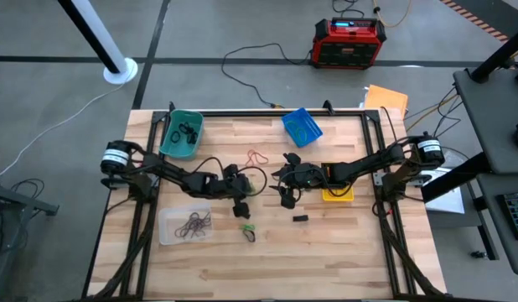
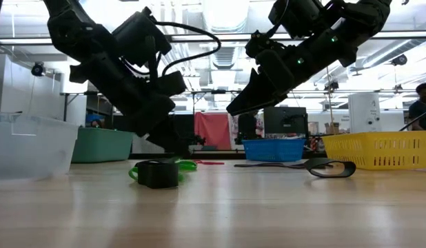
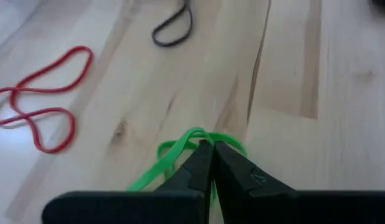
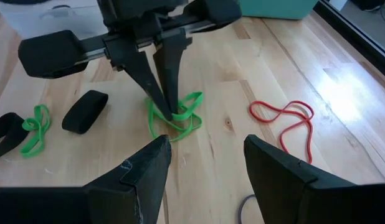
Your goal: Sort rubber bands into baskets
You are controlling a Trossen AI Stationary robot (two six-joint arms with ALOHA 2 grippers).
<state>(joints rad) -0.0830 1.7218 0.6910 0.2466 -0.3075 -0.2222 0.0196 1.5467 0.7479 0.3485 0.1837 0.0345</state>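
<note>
While pale wood planks make up the desk (image 1: 343, 252), the floor around it is grey, with a red-and-black box (image 1: 349, 42) and cables beyond the far edge; the low view looks into a bright workshop where a person (image 2: 422, 105) stands at the far right. Four baskets sit on the desk: a teal basket (image 1: 182, 134) at the far left holding dark bands, a blue basket (image 1: 302, 127) at the far middle, a yellow basket (image 1: 338, 192) under the right arm, and a clear basket (image 1: 184, 225) at the near left with dark brown bands inside. Loose on the wood lie one red rubber band (image 4: 286, 123), a green rubber band (image 4: 175, 118) at the centre, and a second green band (image 4: 33, 129) beside two black loops nearer the front. The left gripper (image 4: 169, 107) has its jaws clenched on the central green rubber band, tips at the wood. The right gripper (image 4: 208, 158) hovers just beside it, jaws spread and holding nothing.
</note>
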